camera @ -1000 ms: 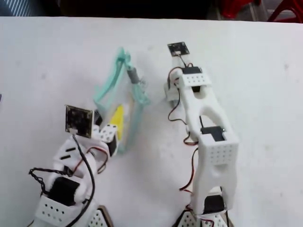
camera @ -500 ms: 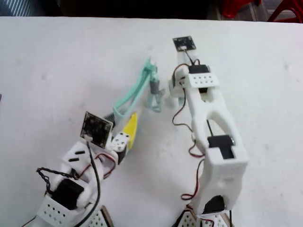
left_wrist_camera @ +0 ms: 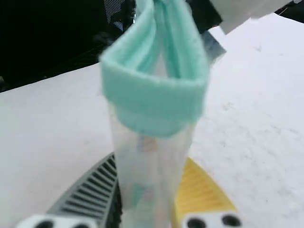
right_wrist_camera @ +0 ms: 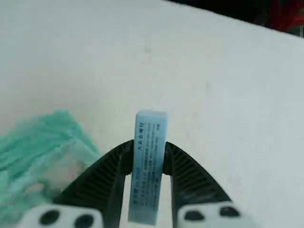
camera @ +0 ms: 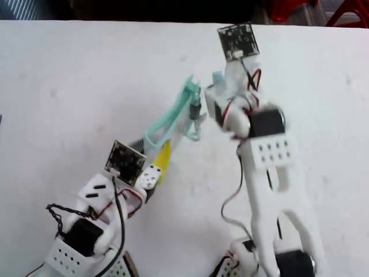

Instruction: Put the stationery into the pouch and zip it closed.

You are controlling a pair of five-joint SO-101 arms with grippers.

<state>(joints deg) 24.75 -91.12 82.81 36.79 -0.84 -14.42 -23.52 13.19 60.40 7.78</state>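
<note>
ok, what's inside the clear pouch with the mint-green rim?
Through the clear pouch wall, faint pink and teal blurs show, too vague to identify. The mint-green rim covers the rest. The pale blue block is outside, clamped in the right gripper.

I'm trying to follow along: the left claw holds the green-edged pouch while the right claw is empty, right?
Not quite. The right gripper is not empty: the right wrist view shows it shut on a pale blue block. The left gripper does hold the green-edged pouch.
</note>
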